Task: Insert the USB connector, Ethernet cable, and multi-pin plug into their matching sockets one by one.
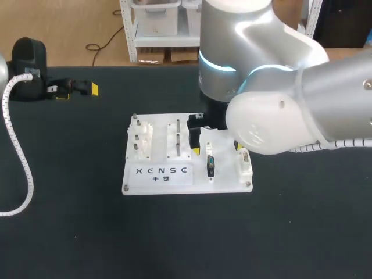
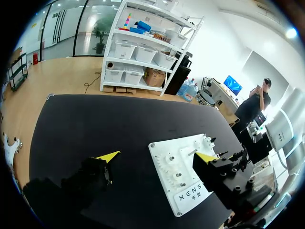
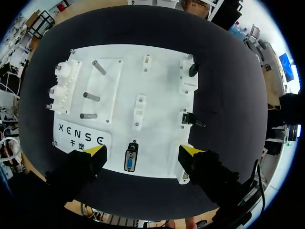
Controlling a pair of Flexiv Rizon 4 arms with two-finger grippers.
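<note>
Above the white socket board (image 3: pixel 162 90), right jaws spread and empty, left jaws spread too, well apart

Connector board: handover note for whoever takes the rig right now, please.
Left gripper: open, empty, off the board, far left.
Right gripper: open, empty, over the board, the multi-pin connector between its fingers, not gripped.
Two small black pieces along one board edge: corner piece, mid-edge piece.
Done: cannot tell if anything is seated.
Left: check all three, insert the rest.
</note>
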